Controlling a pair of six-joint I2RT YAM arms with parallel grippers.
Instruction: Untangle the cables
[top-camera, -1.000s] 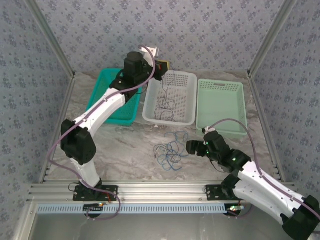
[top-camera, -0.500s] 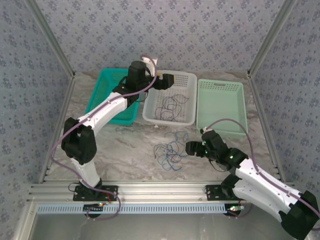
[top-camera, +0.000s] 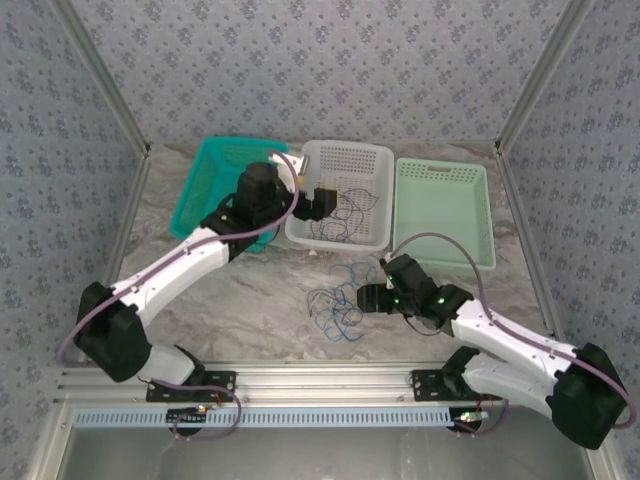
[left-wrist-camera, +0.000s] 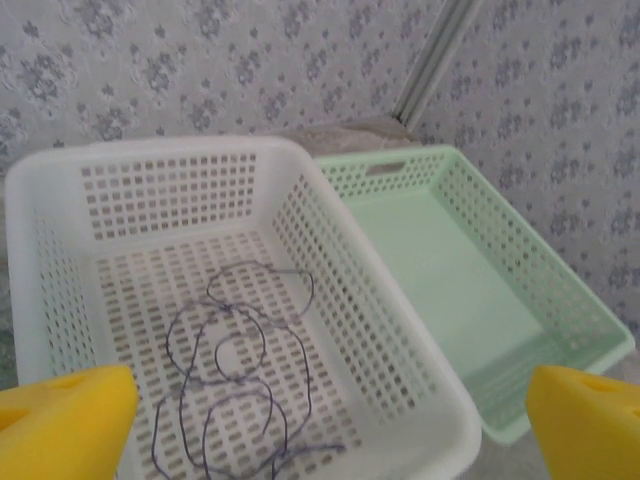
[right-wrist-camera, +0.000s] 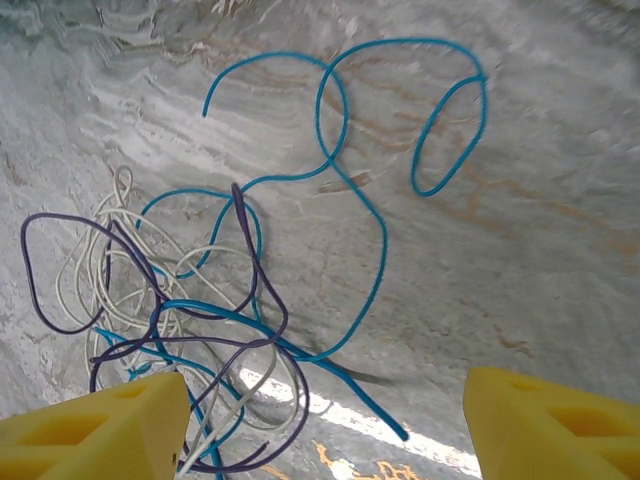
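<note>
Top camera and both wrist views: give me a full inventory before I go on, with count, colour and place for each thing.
teal basket: one, teal, far left of the table
white basket: one, white, far middle, between the other two
green basket: one, pale green, far right
cable in the basket: one, dark purple, looped loosely on the white basket's floor
cable tangle: one heap of blue, dark purple and whitish strands, on the table in front of the white basket; strand count unclear
table: one, grey marble pattern
left tool: one, yellow-tipped, open, over the white basket's near left
right tool: one, yellow-tipped, open, just right of the tangle
</note>
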